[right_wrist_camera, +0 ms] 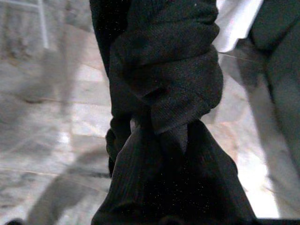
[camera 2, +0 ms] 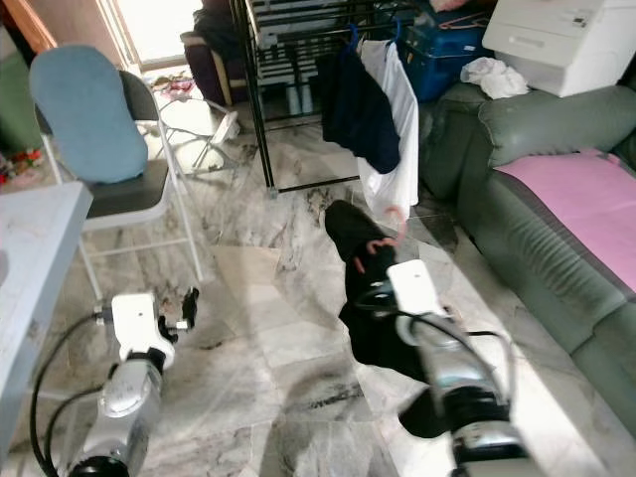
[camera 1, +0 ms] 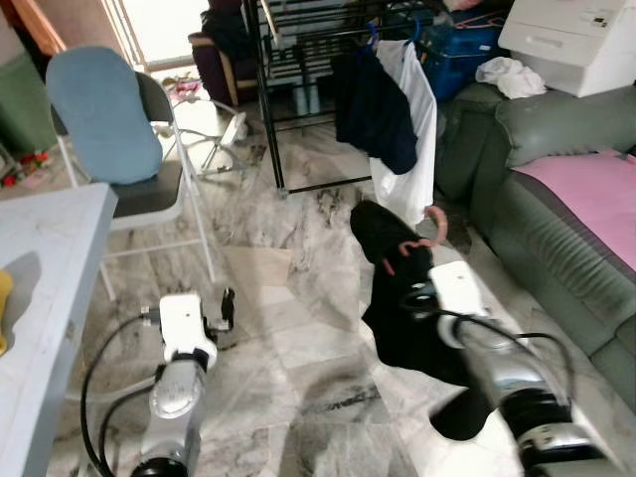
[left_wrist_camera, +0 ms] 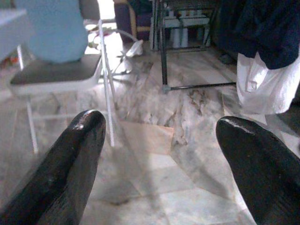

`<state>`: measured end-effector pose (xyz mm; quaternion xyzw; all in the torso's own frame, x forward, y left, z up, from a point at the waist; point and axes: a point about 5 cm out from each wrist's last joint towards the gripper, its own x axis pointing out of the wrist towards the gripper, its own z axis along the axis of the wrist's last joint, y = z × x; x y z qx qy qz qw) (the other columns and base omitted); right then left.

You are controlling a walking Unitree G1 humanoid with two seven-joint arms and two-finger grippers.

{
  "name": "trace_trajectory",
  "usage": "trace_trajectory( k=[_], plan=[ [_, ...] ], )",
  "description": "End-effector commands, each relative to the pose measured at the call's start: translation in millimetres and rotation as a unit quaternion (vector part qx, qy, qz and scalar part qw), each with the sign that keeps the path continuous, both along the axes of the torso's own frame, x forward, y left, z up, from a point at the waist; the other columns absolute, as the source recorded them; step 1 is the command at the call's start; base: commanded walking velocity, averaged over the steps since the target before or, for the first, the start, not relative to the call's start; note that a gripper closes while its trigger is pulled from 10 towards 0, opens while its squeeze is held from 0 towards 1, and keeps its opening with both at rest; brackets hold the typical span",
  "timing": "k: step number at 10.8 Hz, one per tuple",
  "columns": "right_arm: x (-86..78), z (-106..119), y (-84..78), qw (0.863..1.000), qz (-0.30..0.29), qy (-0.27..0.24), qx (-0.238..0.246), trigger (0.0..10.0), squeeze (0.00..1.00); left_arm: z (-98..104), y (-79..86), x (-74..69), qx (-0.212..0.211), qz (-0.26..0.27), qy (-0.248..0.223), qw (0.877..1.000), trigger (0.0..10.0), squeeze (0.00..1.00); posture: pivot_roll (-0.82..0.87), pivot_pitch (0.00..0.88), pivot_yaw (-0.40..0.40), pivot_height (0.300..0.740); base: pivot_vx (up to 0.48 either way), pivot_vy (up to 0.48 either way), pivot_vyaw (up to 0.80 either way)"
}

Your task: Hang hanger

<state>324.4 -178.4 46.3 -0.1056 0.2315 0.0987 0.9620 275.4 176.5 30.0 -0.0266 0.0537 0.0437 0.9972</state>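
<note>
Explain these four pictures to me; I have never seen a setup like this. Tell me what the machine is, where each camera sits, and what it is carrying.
This is a two-armed robot in a living room. The two wide pictures come from cameras in its head, looking down at its own silver arms. The other two come from cameras on its wrists, looking along the black fingers. The left gripper is open and holds nothing. The right gripper carries a black garment on a pink hanger. Ahead stands a black drying rack where a dark garment and a white shirt already hang. A folding chair stands to the left and a green sofa to the right.
</note>
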Motion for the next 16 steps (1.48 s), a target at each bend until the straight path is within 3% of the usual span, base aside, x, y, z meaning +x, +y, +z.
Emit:
trace_trajectory(
  k=[1,3,5,7,8,9,16],
  plan=[
    [5.9,12.1,7.4,0.999,-0.007,-0.028,0.025,10.0,0.00,5.4,2.8,1.2,-0.003,0.000,-0.011,1.000,10.0,0.00,-0.09,0.000,0.032,0.740,0.000,0.000,0.00],
    [-3.2,4.1,15.5,0.999,-0.022,-0.024,0.020,10.0,0.00,3.2,-7.8,-3.3,-0.009,-0.024,-0.011,1.000,10.0,0.00,-0.10,0.000,0.045,0.740,0.304,0.000,0.00],
    [-11.4,2.3,6.1,0.998,-0.061,-0.023,0.023,10.0,0.00,3.1,-15.2,-0.9,-0.021,-0.038,-0.004,0.999,10.0,0.00,-0.13,0.000,0.060,0.740,0.349,0.000,0.00],
    [-9.8,8.0,5.9,0.997,-0.052,-0.057,-0.018,10.0,0.00,4.6,-18.6,1.3,-0.021,-0.054,-0.004,0.998,10.0,0.00,-0.13,0.000,0.067,0.740,0.377,0.000,0.00],
    [-9.7,8.3,8.3,0.995,-0.079,-0.053,0.014,10.0,0.00,4.7,-19.9,1.3,-0.022,-0.056,-0.004,0.998,10.0,0.00,-0.13,0.000,0.067,0.740,0.401,0.000,0.00],
    [-9.7,7.4,11.6,0.996,-0.067,-0.048,0.025,10.0,0.00,4.7,-21.4,0.7,-0.023,-0.057,-0.003,0.998,10.0,0.00,-0.12,0.000,0.064,0.740,0.401,0.000,0.00],
    [-9.6,8.9,12.9,0.997,-0.065,-0.042,0.031,10.0,0.00,2.7,-26.8,-0.9,-0.028,-0.065,0.011,0.997,10.0,0.00,-0.11,0.000,0.068,0.740,0.400,0.000,0.00]
  ],
)
